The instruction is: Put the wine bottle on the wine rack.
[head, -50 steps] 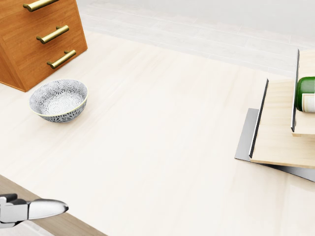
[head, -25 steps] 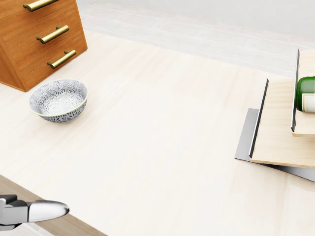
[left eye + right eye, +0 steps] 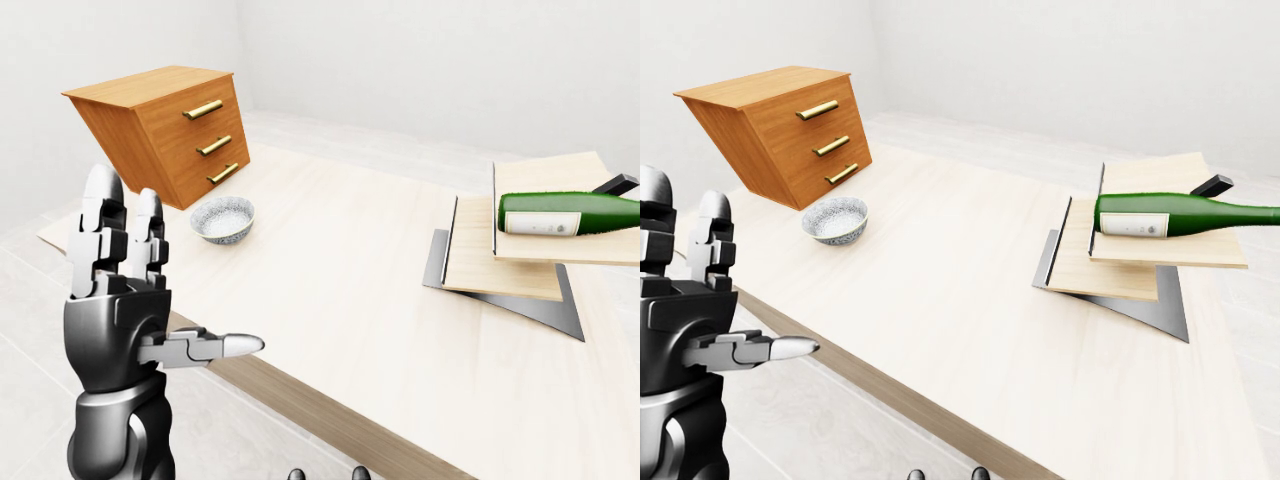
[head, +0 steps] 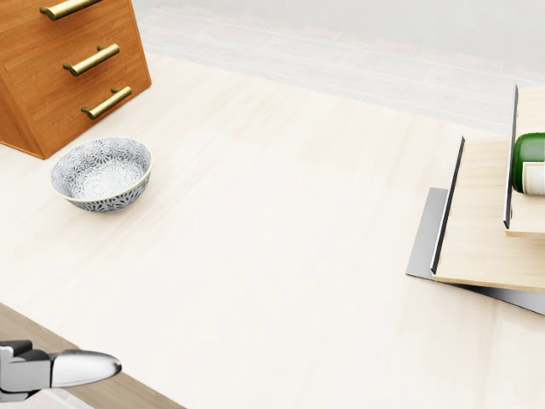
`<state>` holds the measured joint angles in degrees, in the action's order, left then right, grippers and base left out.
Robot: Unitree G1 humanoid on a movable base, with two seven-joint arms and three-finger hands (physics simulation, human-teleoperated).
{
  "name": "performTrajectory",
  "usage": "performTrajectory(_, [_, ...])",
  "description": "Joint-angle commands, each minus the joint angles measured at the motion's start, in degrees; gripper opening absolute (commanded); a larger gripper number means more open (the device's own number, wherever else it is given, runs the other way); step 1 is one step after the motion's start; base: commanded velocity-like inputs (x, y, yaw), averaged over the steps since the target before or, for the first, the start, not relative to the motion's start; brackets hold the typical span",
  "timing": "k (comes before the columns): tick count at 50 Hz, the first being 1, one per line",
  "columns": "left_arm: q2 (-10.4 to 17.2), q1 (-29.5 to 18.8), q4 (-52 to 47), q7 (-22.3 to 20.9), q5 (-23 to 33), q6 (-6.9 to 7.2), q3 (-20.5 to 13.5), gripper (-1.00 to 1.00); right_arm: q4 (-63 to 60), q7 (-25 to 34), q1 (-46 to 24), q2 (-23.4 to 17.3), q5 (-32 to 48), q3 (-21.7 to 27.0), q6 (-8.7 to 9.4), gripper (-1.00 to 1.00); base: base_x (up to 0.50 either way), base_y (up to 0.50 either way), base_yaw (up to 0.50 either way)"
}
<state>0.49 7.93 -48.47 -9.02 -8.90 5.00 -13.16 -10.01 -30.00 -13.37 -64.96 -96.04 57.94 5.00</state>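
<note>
The green wine bottle [image 3: 1180, 214] with a white label lies on its side on the upper wooden shelf of the wine rack [image 3: 1110, 265], at the right of the table. Only the bottle's base [image 4: 530, 162] shows at the right edge of the head view. My left hand [image 3: 125, 290] is raised at the lower left, off the table's near edge, fingers spread open and empty, far from the bottle. One fingertip [image 4: 85, 368] shows in the head view. Only the fingertips of my right hand are in view, at the bottom edge of the eye views.
A wooden drawer chest [image 3: 170, 135] with brass handles stands tilted at the table's left. A patterned grey bowl [image 3: 223, 217] sits beside it. The light wooden table [image 3: 340, 290] spans the middle. Grey floor lies below its near edge.
The fingertip at the lower left of the head view has sunk slightly. Bottle, rack, bowl and chest have not moved.
</note>
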Motion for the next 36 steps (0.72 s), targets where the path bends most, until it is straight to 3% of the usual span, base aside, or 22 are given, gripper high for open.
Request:
performTrajectory(1, [-0.07,0.3,-0.72,-0.14,-0.33,0.0,-0.29,1.0,-7.04,0.0,-0.34,-2.5,-8.74,1.37,0.0,1.0,0.0,0.0,0.0])
performTrajectory(14, [-0.07,0.28,-3.75,-0.12,-1.26,0.0,-1.25,1.0,-13.11,0.0,2.38,-3.21,-16.69,7.82,0.0,1.0,0.0,0.0,0.0])
performTrajectory(36, [-0.24,0.0,-6.82,0.08,-1.19,0.0,-0.78,1.0,-16.38,0.0,1.97,-6.91,-16.96,14.26,0.0,1.0,0.0,0.0,0.0])
